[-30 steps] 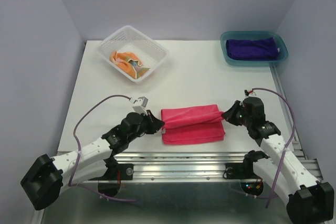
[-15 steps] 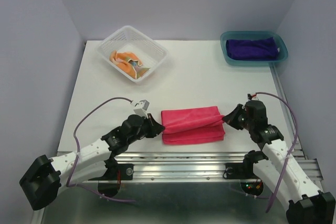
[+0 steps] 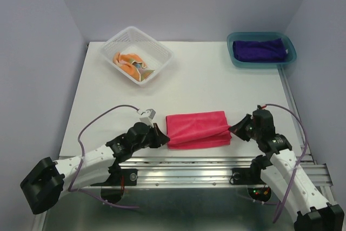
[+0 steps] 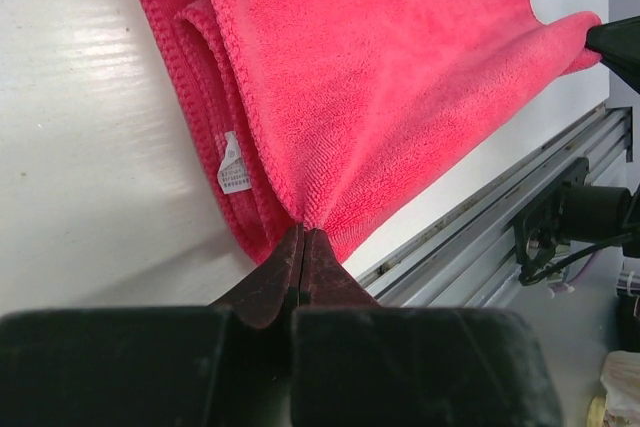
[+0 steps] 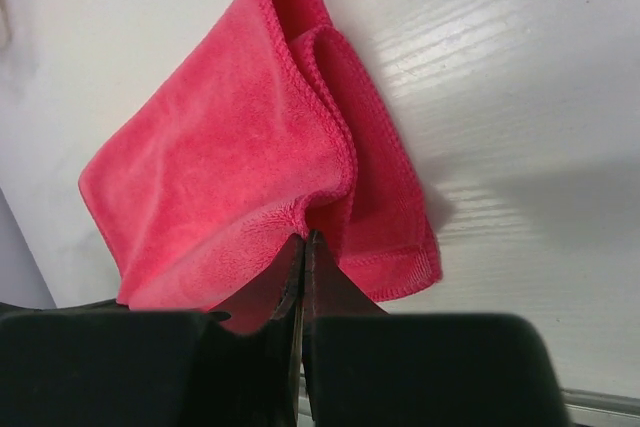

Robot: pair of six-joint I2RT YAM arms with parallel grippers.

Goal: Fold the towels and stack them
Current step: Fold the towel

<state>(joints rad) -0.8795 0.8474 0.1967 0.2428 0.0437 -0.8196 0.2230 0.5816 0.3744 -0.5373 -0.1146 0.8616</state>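
Observation:
The hot pink towel lies folded near the table's front edge. My left gripper is shut on the corner of its top layer at the left end; in the left wrist view the jaws pinch that layer. My right gripper is shut on the top layer at the right end, as the right wrist view shows. The pink towel shows in both wrist views. The purple towel lies in the teal tray. The peach towel lies crumpled in the white mesh basket.
The basket stands at the back left and the tray at the back right. The table's metal front rail runs just below the pink towel. Purple walls close in the left, back and right sides.
Both grippers have drawn the pink towel's top layer toward the front edge, laying it over the lower layers. The towel still looks about as wide as before.

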